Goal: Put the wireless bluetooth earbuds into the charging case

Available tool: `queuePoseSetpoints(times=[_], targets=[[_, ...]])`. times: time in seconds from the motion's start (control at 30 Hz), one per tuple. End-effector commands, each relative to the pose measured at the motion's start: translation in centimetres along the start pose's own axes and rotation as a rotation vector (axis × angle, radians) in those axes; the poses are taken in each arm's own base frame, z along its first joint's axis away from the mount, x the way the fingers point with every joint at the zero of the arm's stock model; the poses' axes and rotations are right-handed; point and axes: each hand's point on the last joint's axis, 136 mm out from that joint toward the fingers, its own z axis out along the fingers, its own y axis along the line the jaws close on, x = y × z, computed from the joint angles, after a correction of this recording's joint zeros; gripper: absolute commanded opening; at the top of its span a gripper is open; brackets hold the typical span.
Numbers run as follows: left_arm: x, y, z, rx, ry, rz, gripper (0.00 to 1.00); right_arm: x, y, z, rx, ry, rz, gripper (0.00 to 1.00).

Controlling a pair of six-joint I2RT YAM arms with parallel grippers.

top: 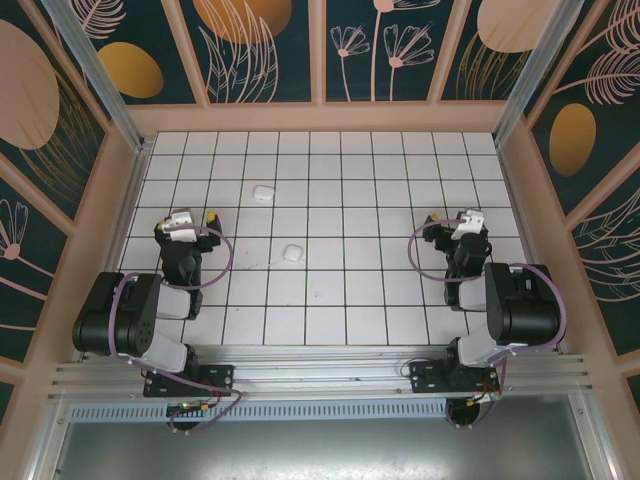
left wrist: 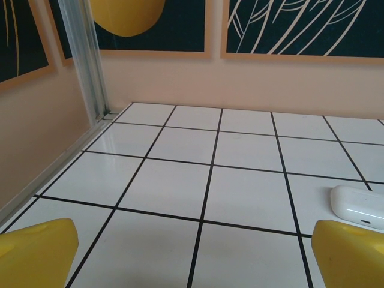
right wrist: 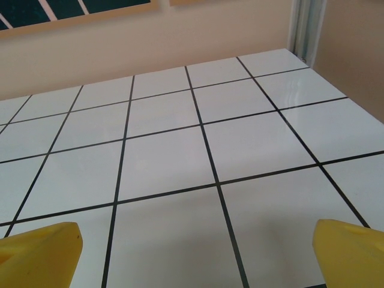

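on tiled table (top: 330, 300), two white cases (top: 263, 193) (top: 292, 253), left tool (left wrist: 195, 255) and right tool (right wrist: 195, 252) open, empty

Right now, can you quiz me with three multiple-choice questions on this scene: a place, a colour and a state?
1. The farther white case lies nearer which arm? A left, B right, C neither.
2. The fingertips are: A red, B yellow, C black.
3. The left gripper and right gripper are: A open and empty, B shut on a case, C shut and empty.

Answers: 1 A, it sits left of centre in the overhead view. 2 B, yellow pads show in both wrist views. 3 A, wide gaps with nothing between.
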Motion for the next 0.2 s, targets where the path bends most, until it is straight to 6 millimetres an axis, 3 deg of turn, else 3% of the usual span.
queuePoseSetpoints(times=[0.0, 0.17], targets=[[-0.27, 0.44, 0.32, -0.021, -0.007, -0.019, 0.98, -1.21, 1.59, 0.29, -0.089, -0.043, -0.023, 0.99], [-0.29, 0.50, 0.32, -0.022, -0.007, -0.019, 0.98, -1.31, 1.57, 0.21, -0.091, -0.050, -0.021, 0.99]])
